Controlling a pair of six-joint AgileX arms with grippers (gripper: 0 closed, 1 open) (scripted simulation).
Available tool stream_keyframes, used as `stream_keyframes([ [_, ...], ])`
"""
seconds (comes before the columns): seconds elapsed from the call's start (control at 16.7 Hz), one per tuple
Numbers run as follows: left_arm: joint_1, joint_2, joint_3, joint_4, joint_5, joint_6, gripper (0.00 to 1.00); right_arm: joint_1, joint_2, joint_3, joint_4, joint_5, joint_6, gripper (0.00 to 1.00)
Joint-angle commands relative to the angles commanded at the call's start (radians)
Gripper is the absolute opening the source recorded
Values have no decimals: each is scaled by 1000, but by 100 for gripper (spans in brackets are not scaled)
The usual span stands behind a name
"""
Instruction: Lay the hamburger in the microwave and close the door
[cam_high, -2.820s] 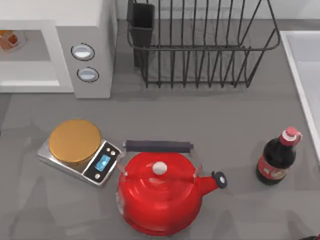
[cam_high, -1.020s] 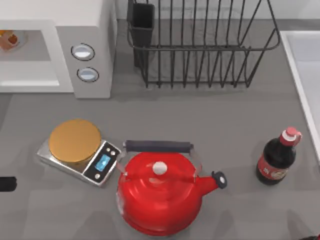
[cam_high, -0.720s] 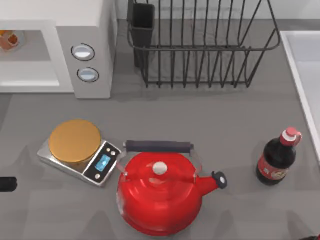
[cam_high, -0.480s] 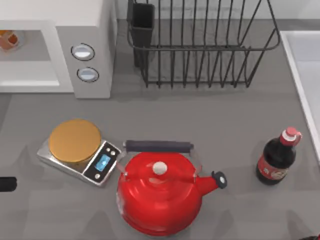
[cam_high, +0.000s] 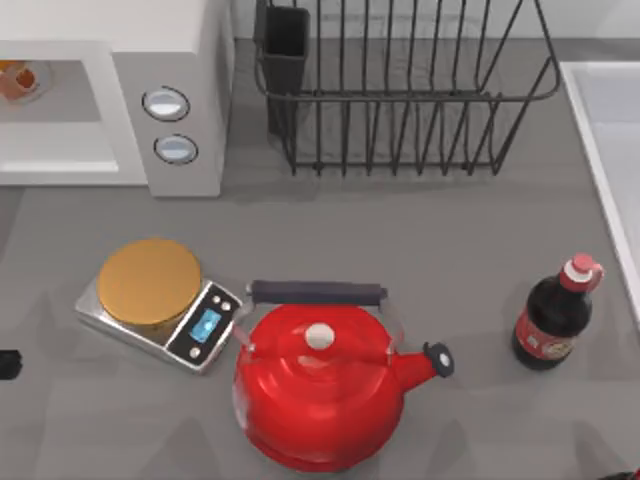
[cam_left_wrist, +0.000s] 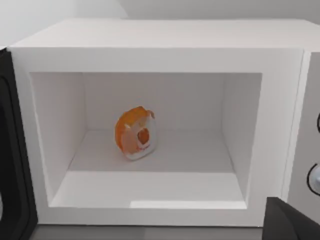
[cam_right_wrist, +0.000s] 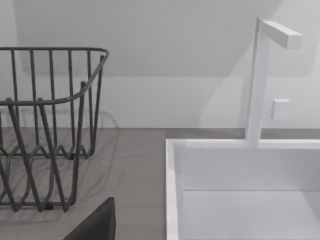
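A small dark part of the left arm is seen at the far left edge of the top view, level with the silver scale; whether the left gripper's fingers are open or closed cannot be told, and nothing is seen to be held by it. From the left wrist view the microwave is faced straight on, with its cavity exposed. The hamburger is found inside that cavity, toward the back, resting on the cavity floor and tilted up on its edge. The door is swung open and is seen as a dark panel at the cavity's side. In the top view the microwave stands at the table's back left, its two round dials facing forward. Near the scale, a red kettle is placed at the front middle, a black dish rack at the back, and a dark bottle toward the right, beside a white sink. The right arm is parked near the front right corner.
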Motion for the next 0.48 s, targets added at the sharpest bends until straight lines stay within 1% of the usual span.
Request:
stream_keyframes([
  [0.3,5,3,1,5,5,1,0,0,0,0,0,0,0,100],
  [0.48,56,44,0,49,56,1,0,0,0,0,0,0,0,100],
])
